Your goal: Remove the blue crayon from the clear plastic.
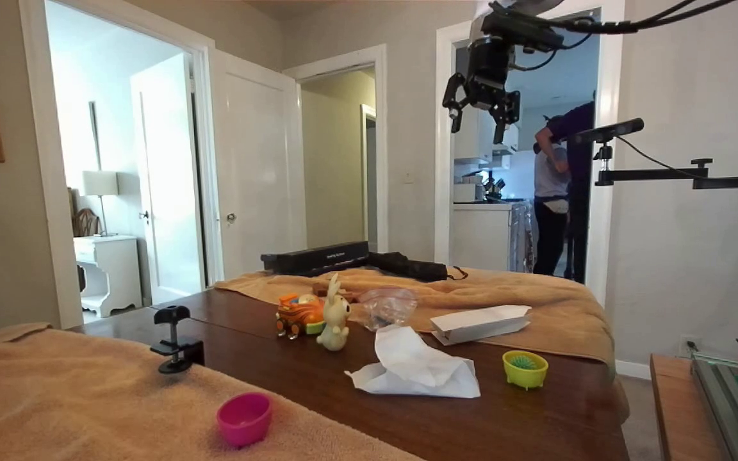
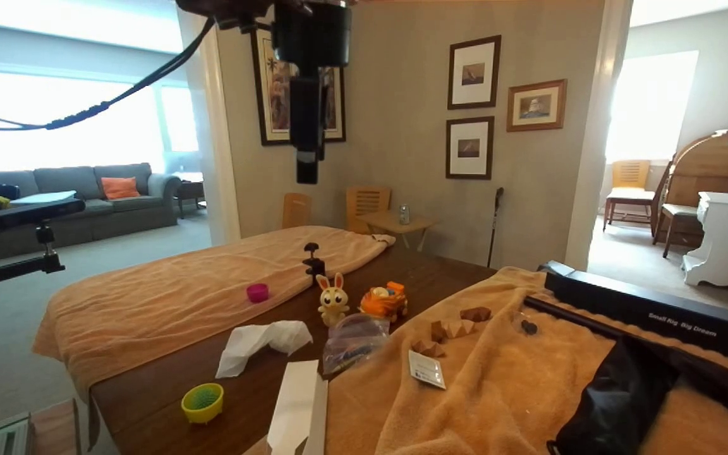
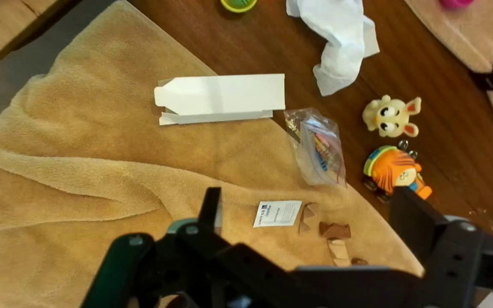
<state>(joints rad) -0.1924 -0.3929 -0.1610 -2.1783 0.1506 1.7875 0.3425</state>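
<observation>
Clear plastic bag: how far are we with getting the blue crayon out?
Done: no removal yet; the blue crayon shows inside the clear plastic bag. In hand: nothing; the gripper hangs open, clear of the bag. Left: reach down, grasp the crayon and draw it out.

Robotiq gripper: high up, pointing down in both exterior views. Fingers parted wide; in an exterior view, fingers nearly aligned, one masking most of the other. Panda arm: upper links out of view.
</observation>
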